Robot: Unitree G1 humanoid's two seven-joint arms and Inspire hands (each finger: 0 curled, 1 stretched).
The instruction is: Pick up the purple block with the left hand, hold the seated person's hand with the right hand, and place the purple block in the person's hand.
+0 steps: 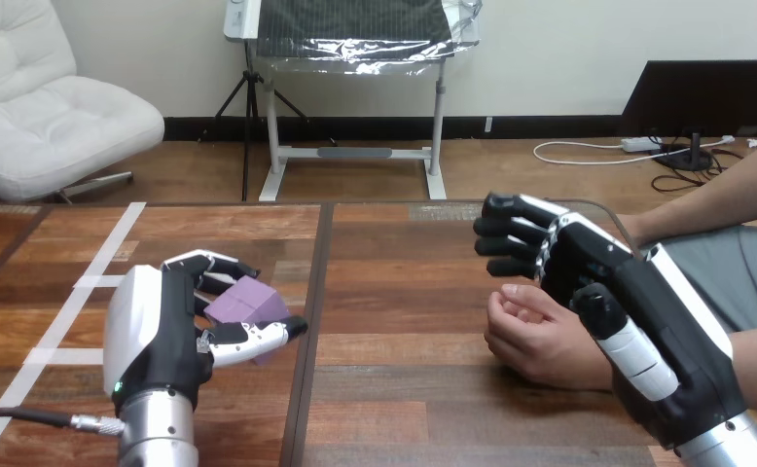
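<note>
Two at work — left hand (156, 331) clasps the purple block (248, 300); right hand (647, 311) hangs over the person's hand (535, 341) (grip: cannot tell).

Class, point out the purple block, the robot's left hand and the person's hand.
purple block (249, 298), head view, top face.
left hand (167, 339), head view, black palm.
person's hand (538, 339), head view, its middle.
</note>
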